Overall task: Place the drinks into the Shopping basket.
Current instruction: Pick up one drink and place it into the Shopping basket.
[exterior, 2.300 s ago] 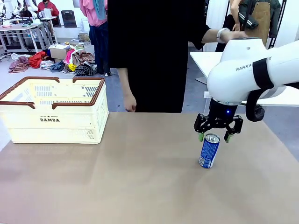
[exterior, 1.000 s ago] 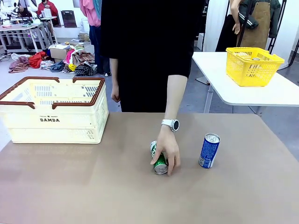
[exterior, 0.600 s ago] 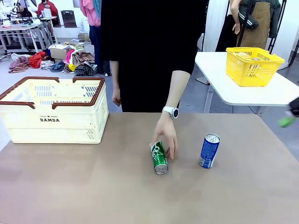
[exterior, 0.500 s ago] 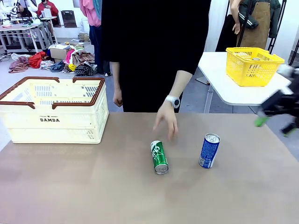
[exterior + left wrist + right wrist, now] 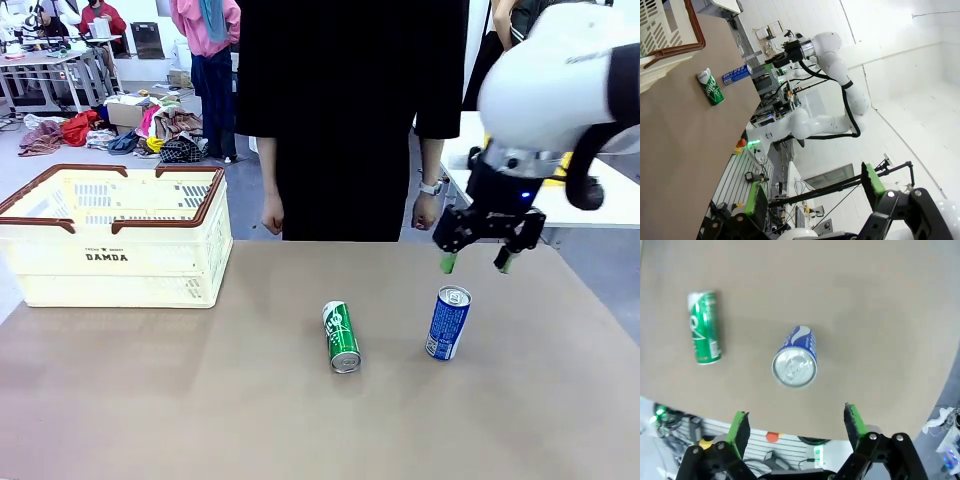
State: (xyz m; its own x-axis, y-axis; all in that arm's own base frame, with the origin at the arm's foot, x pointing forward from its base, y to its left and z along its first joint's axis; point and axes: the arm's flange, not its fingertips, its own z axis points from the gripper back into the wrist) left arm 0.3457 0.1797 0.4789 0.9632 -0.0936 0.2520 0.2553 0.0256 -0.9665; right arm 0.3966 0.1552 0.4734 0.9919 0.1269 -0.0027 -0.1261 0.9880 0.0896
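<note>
blue can (image 5: 448, 323) stands upright almost straight under the open right end effector (image 5: 476, 264); green can (image 5: 341, 336) lies flat, near the desk's (image 5: 200, 400) middle.

The room is bright, and the light comes from above, even all over. The table (image 5: 200, 400) looks flat and dull, with no shine on it. The green can (image 5: 341, 337) and the blue can (image 5: 448, 322) each have only a small, soft shadow beside them. The front view is sharp. In the left wrist view the white wall (image 5: 900, 75) is so bright it looks washed out — and straight lines bend near the edges. In the right wrist view the blue can's silver top gleams a little, the table's near edge curves, and the whole picture is a bit soft.
</note>
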